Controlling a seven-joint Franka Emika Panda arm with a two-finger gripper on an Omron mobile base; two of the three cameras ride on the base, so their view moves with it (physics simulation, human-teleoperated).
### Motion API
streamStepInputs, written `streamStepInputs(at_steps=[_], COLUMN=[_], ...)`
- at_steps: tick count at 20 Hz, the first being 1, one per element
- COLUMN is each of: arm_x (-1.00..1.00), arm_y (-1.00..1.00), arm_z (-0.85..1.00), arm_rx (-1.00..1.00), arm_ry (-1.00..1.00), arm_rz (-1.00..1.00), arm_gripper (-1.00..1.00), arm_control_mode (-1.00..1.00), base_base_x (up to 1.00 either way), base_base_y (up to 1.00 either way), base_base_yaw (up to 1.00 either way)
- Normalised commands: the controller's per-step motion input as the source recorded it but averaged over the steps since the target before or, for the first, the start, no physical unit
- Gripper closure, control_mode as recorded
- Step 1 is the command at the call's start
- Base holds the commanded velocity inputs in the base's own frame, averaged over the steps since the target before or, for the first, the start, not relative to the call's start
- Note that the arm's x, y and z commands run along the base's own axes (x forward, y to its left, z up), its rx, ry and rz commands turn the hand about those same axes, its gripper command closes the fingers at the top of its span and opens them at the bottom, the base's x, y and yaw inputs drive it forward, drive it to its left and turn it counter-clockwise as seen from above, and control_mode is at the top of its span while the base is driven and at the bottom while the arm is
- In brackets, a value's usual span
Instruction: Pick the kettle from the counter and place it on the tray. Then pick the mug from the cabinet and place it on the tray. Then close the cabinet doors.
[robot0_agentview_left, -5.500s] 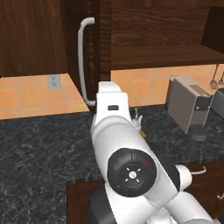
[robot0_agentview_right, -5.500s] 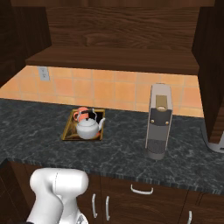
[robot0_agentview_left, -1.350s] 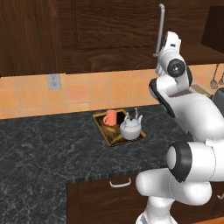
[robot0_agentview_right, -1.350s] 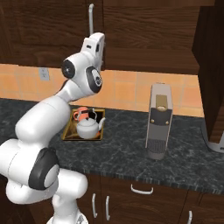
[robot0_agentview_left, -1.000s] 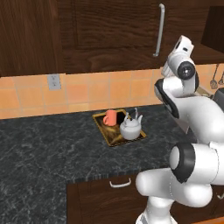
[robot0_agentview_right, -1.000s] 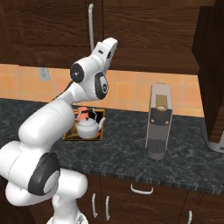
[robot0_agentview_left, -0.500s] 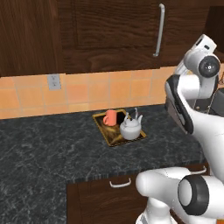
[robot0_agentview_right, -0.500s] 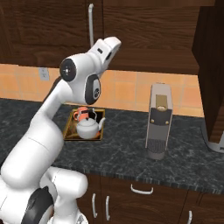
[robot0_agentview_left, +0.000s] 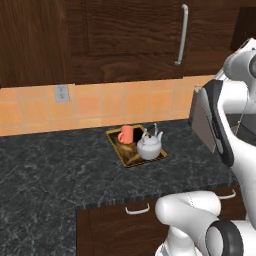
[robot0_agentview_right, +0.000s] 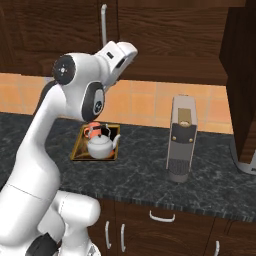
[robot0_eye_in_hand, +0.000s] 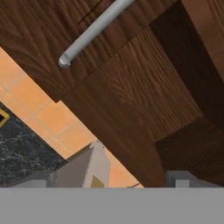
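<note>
Arm (robot0_agentview_right: 47, 150): glossy white shell throughout, built from thick rounded tubular links that swell into bulbous housings at each joint. Seams between links are dark grey to black bands. Round joint end caps (robot0_agentview_right: 64, 70) are black discs with a small pale centre mark; one larger dark oval cap sits just below it. In the left base view a black strip runs along the edge of the upper link (robot0_agentview_left: 220, 125), and a thin dark line beside it is possibly a cable. A black ring with a white core marks the low joint (robot0_agentview_left: 220, 242). The hand section (robot0_agentview_right: 117, 57) is a boxy white block with small dark recesses. No lettering is legible.
</note>
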Motion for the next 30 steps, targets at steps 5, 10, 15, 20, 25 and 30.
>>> streamStepInputs(at_steps=[5, 10, 15, 20, 25, 30], arm_x=[-0.27, -0.29, -0.85, -0.62, -0.02, -0.01], arm_y=[0.24, -0.26, -0.69, -0.44, -0.32, -0.64], arm_z=[-0.29, -0.71, -0.57, -0.24, -0.2, -0.19], arm_rx=[0.03, 0.22, 0.3, 0.18, 0.17, 0.29], arm_ry=[0.0, -0.14, -0.3, -0.04, 0.0, 0.0], arm_rz=[-0.01, -0.02, -0.04, -0.15, -0.01, 0.0], arm_gripper=[-1.0, -1.0, -1.0, -1.0, -1.0, -1.0], arm_control_mode=[-1.0, -1.0, -1.0, -1.0, -1.0, -1.0], base_base_x=[0.0, 0.0, 0.0, 0.0, 0.0, 0.0], base_base_y=[0.0, 0.0, 0.0, 0.0, 0.0, 0.0], base_base_yaw=[0.0, 0.0, 0.0, 0.0, 0.0, 0.0])
